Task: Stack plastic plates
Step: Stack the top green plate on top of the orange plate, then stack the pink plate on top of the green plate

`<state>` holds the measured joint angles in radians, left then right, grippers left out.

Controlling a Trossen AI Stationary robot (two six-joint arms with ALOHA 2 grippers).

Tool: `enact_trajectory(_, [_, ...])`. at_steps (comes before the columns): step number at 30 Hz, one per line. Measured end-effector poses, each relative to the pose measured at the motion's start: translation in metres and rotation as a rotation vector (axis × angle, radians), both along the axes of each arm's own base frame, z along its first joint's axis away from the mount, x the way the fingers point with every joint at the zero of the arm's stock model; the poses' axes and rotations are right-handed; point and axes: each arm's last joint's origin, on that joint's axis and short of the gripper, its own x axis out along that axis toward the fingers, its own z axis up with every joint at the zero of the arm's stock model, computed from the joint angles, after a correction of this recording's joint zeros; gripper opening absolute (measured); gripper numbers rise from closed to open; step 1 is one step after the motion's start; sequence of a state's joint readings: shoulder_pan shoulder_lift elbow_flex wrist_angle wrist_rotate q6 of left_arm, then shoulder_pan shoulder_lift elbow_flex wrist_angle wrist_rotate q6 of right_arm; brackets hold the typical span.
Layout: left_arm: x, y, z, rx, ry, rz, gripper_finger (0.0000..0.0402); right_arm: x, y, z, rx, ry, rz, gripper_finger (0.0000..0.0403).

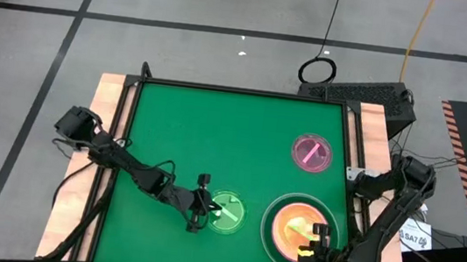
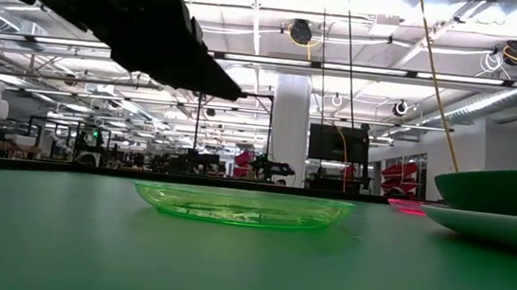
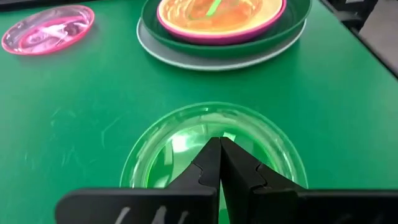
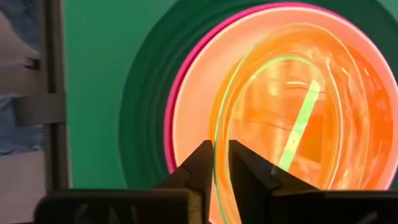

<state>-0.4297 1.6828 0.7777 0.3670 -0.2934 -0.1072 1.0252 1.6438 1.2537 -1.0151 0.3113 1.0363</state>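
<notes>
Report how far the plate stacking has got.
Done: a stack stands with pale, dark green, pink and orange plates nested. In hand: nothing; the right gripper, slightly open, is over a clear green-edged plate's rim on that stack; the left gripper, shut, hovers over the small green plate. Left: that plate and the small pink plate, both lying apart.

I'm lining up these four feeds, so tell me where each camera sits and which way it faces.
High: overhead, straight down on the table; both arms show.
Low: table height, looking level at the green plate; an arm overhead.
Left wrist: above the green plate, left tool shut.
Right wrist: over the stack, right tool slightly open over the clear green-edged plate.
Shared: the green plate appears in high, low and left wrist views.
</notes>
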Motion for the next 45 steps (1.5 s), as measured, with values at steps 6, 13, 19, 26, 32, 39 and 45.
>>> enact_trajectory(6, [0.000,-0.001,0.001,-0.013,-0.002,0.000,0.0008,0.003,0.003,-0.011,-0.027,0.015,-0.027,0.0080])
enact_trajectory(13, [0.000,-0.001,0.001,-0.026,0.000,0.005,0.0008,0.003,0.002,-0.008,-0.029,-0.018,-0.046,0.0129])
enact_trajectory(19, [0.000,-0.001,0.001,-0.036,0.001,0.010,0.0008,0.004,-0.007,0.008,-0.008,-0.087,-0.072,0.0140])
enact_trajectory(26, [0.000,-0.001,0.001,-0.035,0.002,0.009,0.0008,0.013,-0.037,0.018,-0.142,-0.079,-0.143,0.0132])
enact_trajectory(32, [0.000,-0.001,0.001,-0.035,0.002,0.009,0.0008,0.030,-0.070,0.019,-0.322,-0.047,-0.176,0.0130])
enact_trajectory(39, [0.000,-0.001,0.001,-0.027,0.001,0.004,0.0008,0.055,-0.112,-0.003,-0.442,-0.013,-0.200,0.0130])
enact_trajectory(45, [0.000,-0.002,0.001,-0.027,0.001,0.002,0.0008,0.062,-0.152,-0.019,-0.423,0.056,-0.252,0.0130])
